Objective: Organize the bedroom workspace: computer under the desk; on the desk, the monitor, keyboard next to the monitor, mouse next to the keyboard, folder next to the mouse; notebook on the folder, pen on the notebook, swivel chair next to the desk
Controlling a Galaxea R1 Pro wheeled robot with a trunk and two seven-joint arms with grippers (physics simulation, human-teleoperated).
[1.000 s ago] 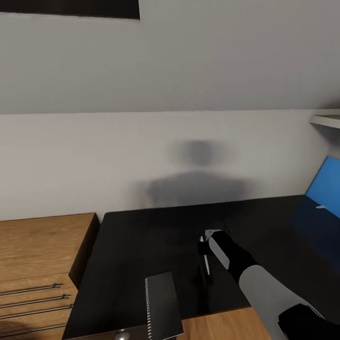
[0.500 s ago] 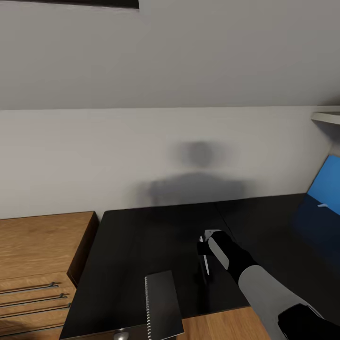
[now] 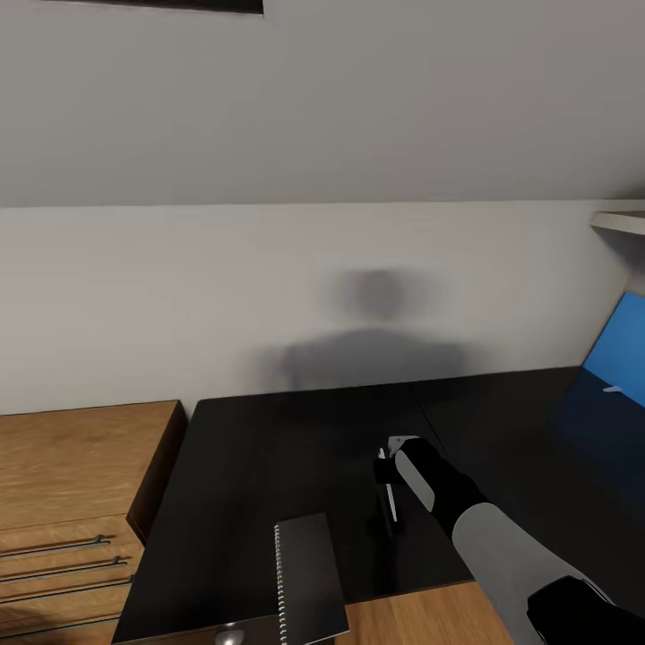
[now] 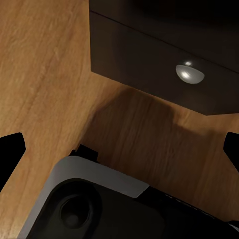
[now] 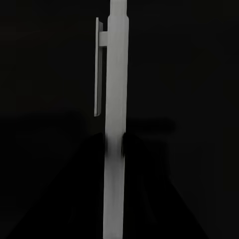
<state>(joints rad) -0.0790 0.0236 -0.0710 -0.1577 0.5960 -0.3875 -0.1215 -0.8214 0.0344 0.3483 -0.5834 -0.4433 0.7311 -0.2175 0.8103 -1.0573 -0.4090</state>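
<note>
The head view shows one black worktop (image 3: 296, 448) against a pale wall, one oak drawer unit (image 3: 72, 484) at its left end and one monitor with a lit blue screen standing at the far right edge. One right arm reaches over the worktop, and its right gripper (image 3: 387, 479) is clamped on one pen (image 3: 391, 502). The pen's long axis runs roughly away from the robot towards the wall, and it sits just over the near middle of the worktop; contact with the surface cannot be judged. One notebook (image 3: 309, 582) with a spiral edge shows at the bottom, its long side also running away from the robot.

The left wrist view shows the left gripper (image 4: 119, 149) with two dark fingertips (image 4: 10, 152) spread wide, nothing between them, above the wood floor (image 4: 45, 74). One dark drawer front (image 4: 149, 64) carries one round silver knob (image 4: 189, 73).

The right wrist view shows the single white pen (image 5: 116, 149) with one clip on its side, lying lengthwise along the fingers against the black worktop (image 5: 199, 74).
</note>
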